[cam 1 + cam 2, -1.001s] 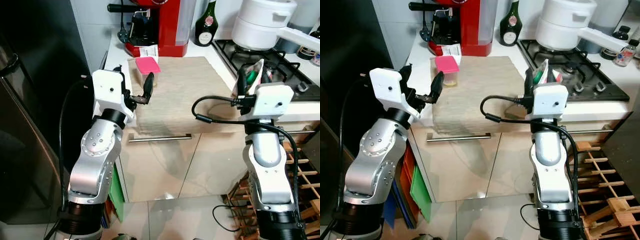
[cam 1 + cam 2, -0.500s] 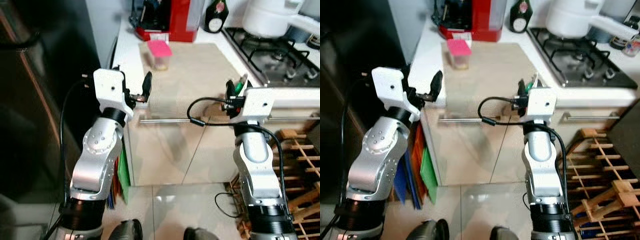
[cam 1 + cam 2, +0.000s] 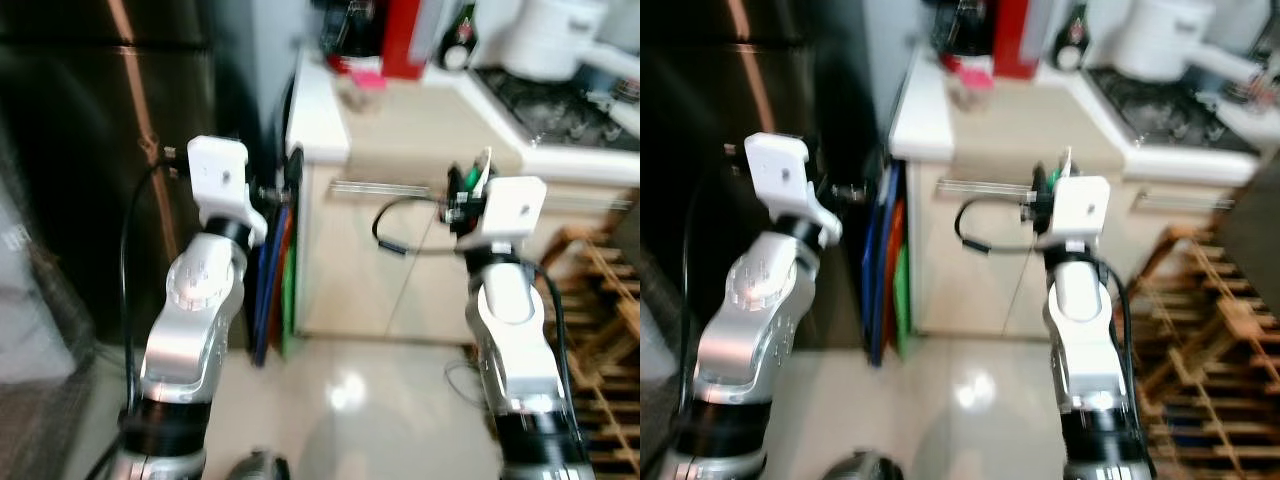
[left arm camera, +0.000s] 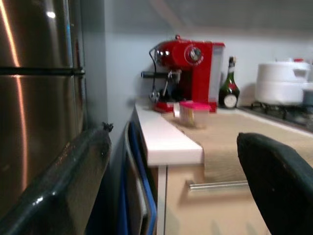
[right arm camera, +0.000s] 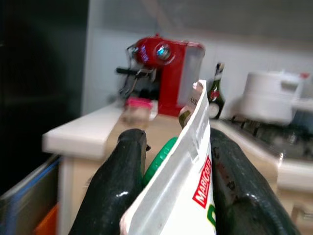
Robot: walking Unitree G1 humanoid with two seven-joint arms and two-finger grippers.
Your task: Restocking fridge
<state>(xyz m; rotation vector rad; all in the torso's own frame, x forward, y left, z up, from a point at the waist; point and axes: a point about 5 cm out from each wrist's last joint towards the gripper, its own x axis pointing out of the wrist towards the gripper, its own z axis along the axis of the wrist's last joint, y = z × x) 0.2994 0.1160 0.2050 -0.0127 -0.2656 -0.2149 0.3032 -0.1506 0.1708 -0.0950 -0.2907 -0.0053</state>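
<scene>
The dark steel fridge [image 3: 80,150] stands on my left, its door closed, with a copper-coloured reflection down its front. My right gripper [image 5: 175,138] is shut on a white and green drink carton [image 5: 188,186] with red lettering, held upright at chest height in front of the counter cabinet. The carton's top [image 3: 480,168] sticks up above that wrist. My left gripper [image 3: 287,183] is open and holds nothing, level with the counter's left end. Its fingers [image 4: 63,186] frame the gap beside the fridge. The head views are blurred.
A pink-lidded tub [image 4: 194,112] sits on the counter mat by a red coffee machine [image 4: 190,73], a dark bottle [image 4: 228,90] and a white pot [image 4: 281,83] on the hob. Coloured boards [image 3: 275,270] lean between fridge and cabinet. A wooden wine rack [image 3: 600,290] is at the right.
The whole view has shifted: I have backed off from the counter and turned left, so the fridge takes up more of the view. Both arms keep their pose; the carton stays gripped.
</scene>
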